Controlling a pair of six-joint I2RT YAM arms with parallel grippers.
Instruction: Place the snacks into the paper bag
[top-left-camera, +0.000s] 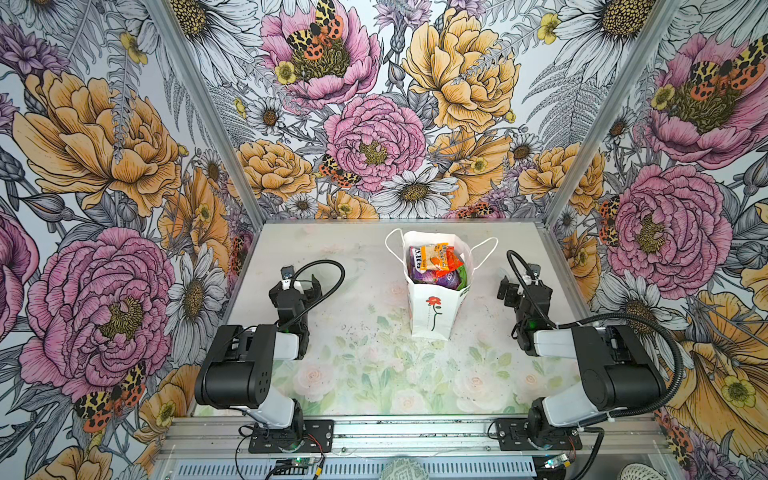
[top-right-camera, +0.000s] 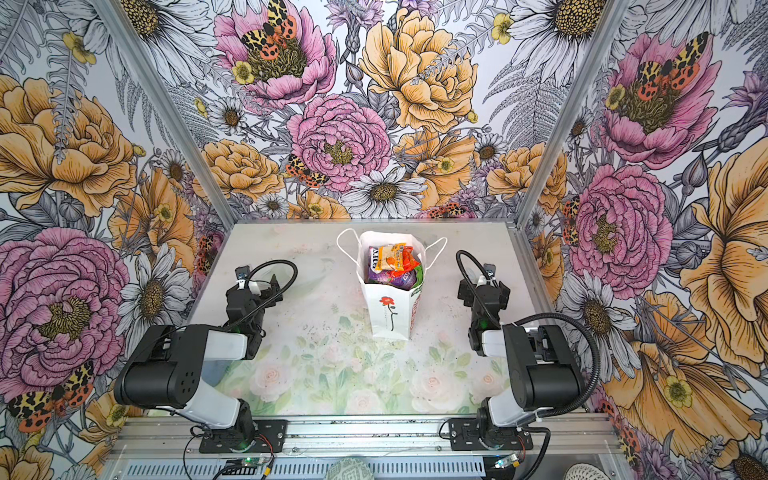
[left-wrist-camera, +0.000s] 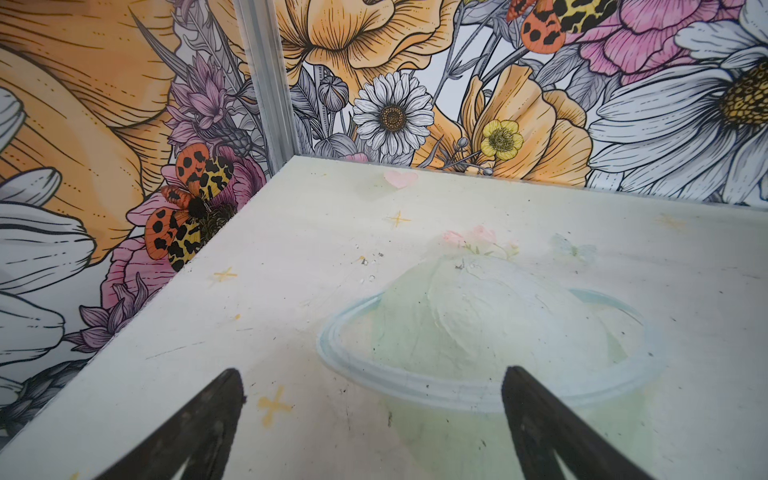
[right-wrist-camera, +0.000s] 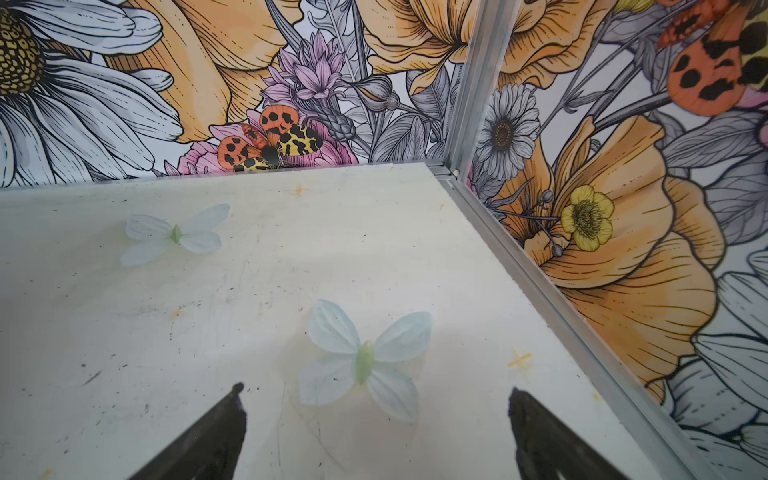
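Snacks (top-left-camera: 436, 266) sit piled near the rim inside the bag (top-left-camera: 430, 316), upright on the worktop (top-left-camera: 332, 332); left jaws and right jaws, both wide apart and empty, flank it well clear, so a sideways arm sweep could topple the tall bag.

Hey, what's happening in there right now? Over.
Left gripper open, empty. Right gripper open, empty. Snacks inside upright paper bag. Nothing in the way.
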